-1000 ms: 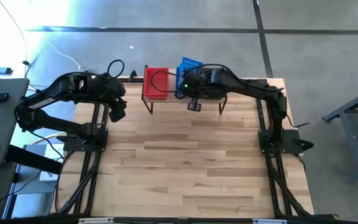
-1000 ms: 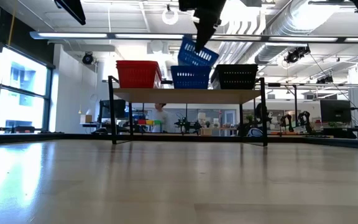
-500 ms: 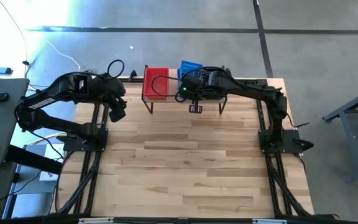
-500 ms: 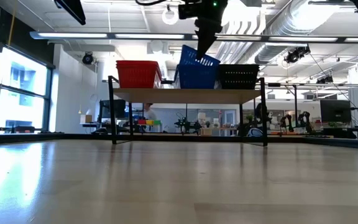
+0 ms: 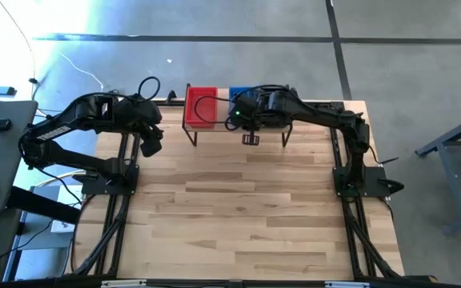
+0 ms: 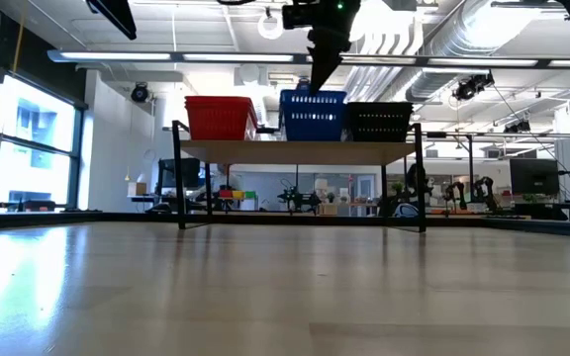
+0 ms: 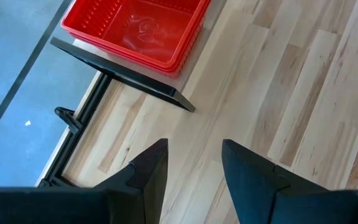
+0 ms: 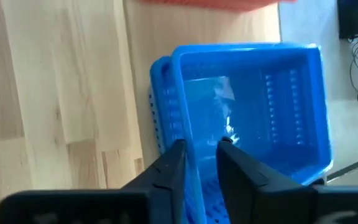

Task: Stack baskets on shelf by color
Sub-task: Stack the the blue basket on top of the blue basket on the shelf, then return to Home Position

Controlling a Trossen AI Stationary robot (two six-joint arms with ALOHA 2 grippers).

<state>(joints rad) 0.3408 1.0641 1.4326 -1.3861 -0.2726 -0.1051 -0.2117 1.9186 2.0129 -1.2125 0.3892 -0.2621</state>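
Glossy perforated plastic baskets (image 8: 247, 106) on a matt wooden shelf (image 6: 300, 150).

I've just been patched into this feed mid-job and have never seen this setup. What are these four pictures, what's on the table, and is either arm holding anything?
You are looking at two dark robot arms at a wooden table, each ending in a two-finger gripper.

The high view looks straight down; the low view looks level across the tabletop. The other two come from cameras on each wrist, looking past that arm's own fingers.

At the far edge stands a low shelf carrying red baskets, blue baskets and black baskets, side by side.

The right gripper sits over the blue stack, its fingers on either side of the top basket's near wall. They are opening to let go; the basket sits level on the stack.

The left gripper is open and empty, waiting above the table beside the shelf's red end.
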